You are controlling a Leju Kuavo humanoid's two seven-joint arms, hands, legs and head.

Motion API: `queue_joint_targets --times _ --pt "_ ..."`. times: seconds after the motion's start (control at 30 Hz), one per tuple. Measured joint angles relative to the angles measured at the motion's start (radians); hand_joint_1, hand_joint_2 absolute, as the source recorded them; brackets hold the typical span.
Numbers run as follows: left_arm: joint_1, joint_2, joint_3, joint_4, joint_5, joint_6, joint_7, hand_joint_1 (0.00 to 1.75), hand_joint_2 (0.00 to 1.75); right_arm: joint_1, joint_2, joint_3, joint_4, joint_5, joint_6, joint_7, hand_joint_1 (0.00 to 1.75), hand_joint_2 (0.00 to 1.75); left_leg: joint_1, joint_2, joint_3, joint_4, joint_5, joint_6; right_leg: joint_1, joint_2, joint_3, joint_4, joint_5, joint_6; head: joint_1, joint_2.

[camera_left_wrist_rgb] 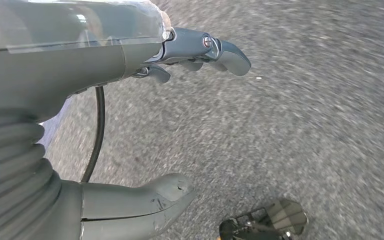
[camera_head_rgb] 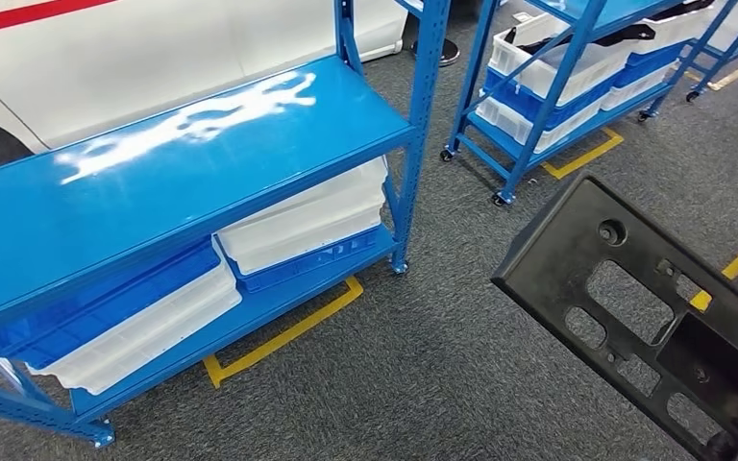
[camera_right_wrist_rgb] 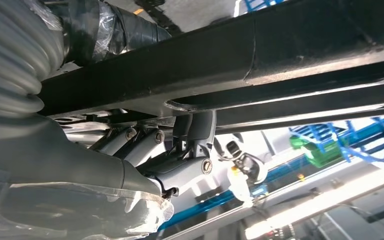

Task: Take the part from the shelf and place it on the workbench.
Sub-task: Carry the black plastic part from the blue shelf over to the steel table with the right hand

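The part [camera_head_rgb: 644, 307] is a flat black plastic panel with several cut-outs. It hangs above the grey carpet at the lower right of the head view. In the right wrist view my right hand [camera_right_wrist_rgb: 175, 160] grips the same black part [camera_right_wrist_rgb: 280, 65], fingers curled against its underside. My left hand [camera_left_wrist_rgb: 180, 115] hangs over the carpet with thumb and fingers apart and nothing between them. The blue shelf [camera_head_rgb: 183, 163] stands to the left, its top board bare and glossy.
White and blue bins [camera_head_rgb: 298, 226] lie on the shelf's lower board. A second blue rack [camera_head_rgb: 557, 86] with white bins stands at the back right. Yellow floor tape [camera_head_rgb: 279, 336] marks the shelf positions. A white car body [camera_head_rgb: 154, 48] is behind the shelf.
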Motion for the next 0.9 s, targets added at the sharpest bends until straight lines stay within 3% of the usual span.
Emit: queue_joint_targets --times 0.07,0.13,0.17,0.23,0.3,0.33,0.37,0.4,0.43,0.5,0.57,0.6,0.67,0.73,0.8,0.87,0.9 --pt "-0.003 0.0 0.0 0.0 0.0 0.0 0.0 0.0 1.75 0.002 0.0 0.0 0.0 -0.003 0.0 -0.002 1.75 1.75 -0.005 0.017 0.004 0.004 -0.006 -0.011 0.007 -0.022 0.032 -0.064 0.01 -0.011 0.0 0.0" --pt "-0.007 0.0 0.0 0.0 0.0 0.001 -0.001 0.0 1.75 0.007 0.0 0.0 0.0 -0.004 0.0 -0.002 1.75 1.75 -0.006 0.033 0.01 0.004 -0.008 -0.021 0.011 -0.003 0.027 -0.066 0.011 -0.025 -0.001 0.0" --pt "-0.009 0.0 0.0 0.0 -0.001 0.001 -0.001 0.0 1.75 0.01 0.0 0.0 0.0 -0.005 0.0 -0.002 1.75 1.75 -0.004 0.025 0.012 0.008 -0.014 -0.027 0.009 0.007 0.026 -0.069 0.014 -0.032 -0.001 0.0" --pt "-0.01 -0.001 0.0 0.0 -0.002 0.001 -0.003 0.0 1.75 0.013 0.001 0.0 0.0 -0.005 0.0 -0.002 1.75 1.75 0.0 -0.026 -0.007 0.057 -0.054 -0.036 0.005 0.027 0.026 -0.076 0.021 -0.046 -0.001 0.0" --pt "-0.006 -0.001 0.0 0.0 -0.004 0.001 -0.004 0.0 1.75 0.012 0.002 0.001 0.0 -0.005 0.0 -0.002 1.75 1.75 0.001 -0.078 -0.065 0.186 -0.125 -0.037 0.007 0.047 0.021 -0.076 0.025 -0.054 -0.001 0.0" --pt "-0.003 -0.001 0.001 0.0 -0.004 0.001 -0.004 0.0 1.75 0.012 0.002 0.001 0.0 -0.006 0.0 -0.002 1.75 1.75 0.001 -0.088 -0.097 0.253 -0.152 -0.036 0.009 0.061 0.018 -0.074 0.026 -0.057 -0.001 0.0" --pt "0.0 -0.001 0.001 0.0 -0.005 0.001 -0.004 0.0 1.75 0.013 0.002 0.001 0.0 -0.006 0.0 -0.002 1.75 1.75 0.001 -0.091 -0.118 0.293 -0.158 -0.035 0.011 0.075 0.016 -0.073 0.026 -0.057 -0.001 0.0" --pt "0.001 0.0 0.001 0.0 -0.005 0.001 -0.004 0.0 1.75 0.013 0.003 0.001 0.0 -0.007 0.0 -0.002 1.75 1.75 0.001 -0.092 -0.121 0.293 -0.142 -0.032 0.012 0.091 0.015 -0.071 0.027 -0.058 -0.001 0.0" --pt "0.002 0.0 0.001 0.0 -0.006 0.001 -0.004 0.0 1.75 0.013 0.003 0.001 0.0 -0.008 0.0 -0.003 1.75 1.75 0.001 -0.097 -0.105 0.253 -0.108 -0.028 0.014 0.106 0.016 -0.069 0.027 -0.058 -0.001 0.0" --pt "0.001 0.001 0.001 0.0 -0.007 0.001 -0.004 0.0 1.75 0.013 0.004 0.001 0.001 -0.011 0.0 -0.005 1.75 1.75 0.0 -0.141 -0.047 0.116 -0.033 -0.013 0.016 0.135 0.016 -0.065 0.027 -0.055 -0.001 0.0" --pt "0.002 0.002 0.001 0.0 -0.007 0.001 -0.005 0.0 1.75 0.012 0.004 0.001 0.002 -0.013 0.0 -0.006 1.75 1.75 0.0 -0.182 -0.014 0.029 -0.007 -0.003 0.015 0.161 0.009 -0.061 0.03 -0.046 -0.001 0.0" --pt "0.001 0.003 0.001 0.0 -0.007 0.001 -0.005 0.0 1.75 0.013 0.004 0.001 0.002 -0.013 0.0 -0.007 1.75 1.75 -0.002 -0.184 -0.011 0.02 -0.01 -0.002 0.013 0.174 0.004 -0.061 0.033 -0.039 -0.001 0.0" --pt "-0.001 0.001 0.001 0.0 -0.008 0.0 -0.006 0.0 1.75 0.015 0.005 0.001 0.003 -0.013 0.0 -0.008 1.75 1.75 -0.002 -0.158 -0.006 0.009 -0.004 0.002 0.009 0.192 -0.004 -0.061 0.038 -0.025 -0.001 0.0" --pt "-0.003 -0.002 0.001 0.0 -0.008 0.0 -0.007 0.0 1.75 0.016 0.006 0.001 0.004 -0.013 0.0 -0.008 1.75 1.75 0.003 -0.127 0.0 -0.006 0.006 0.011 0.012 0.146 -0.026 -0.021 0.011 -0.017 0.001 0.0" --pt "-0.001 -0.002 0.001 0.0 -0.008 0.0 -0.007 0.0 1.75 0.014 0.006 0.001 0.005 -0.014 0.0 -0.008 1.75 1.75 0.003 -0.095 0.0 -0.012 0.009 0.018 0.011 0.078 -0.08 0.091 -0.055 -0.009 0.003 0.0" --pt "0.002 -0.002 0.001 0.0 -0.011 0.0 -0.007 0.0 1.75 0.013 0.006 0.002 0.009 -0.012 0.0 -0.008 1.75 1.75 0.001 -0.061 -0.003 -0.011 0.006 0.017 0.004 0.055 -0.129 0.197 -0.096 0.001 0.003 0.0" --pt "0.003 -0.002 0.001 0.0 -0.013 0.0 -0.007 0.0 1.75 0.013 0.006 0.002 0.011 -0.011 0.0 -0.007 1.75 1.75 0.001 -0.045 -0.003 -0.01 0.003 0.016 0.001 0.051 -0.131 0.207 -0.092 0.005 0.003 0.0"
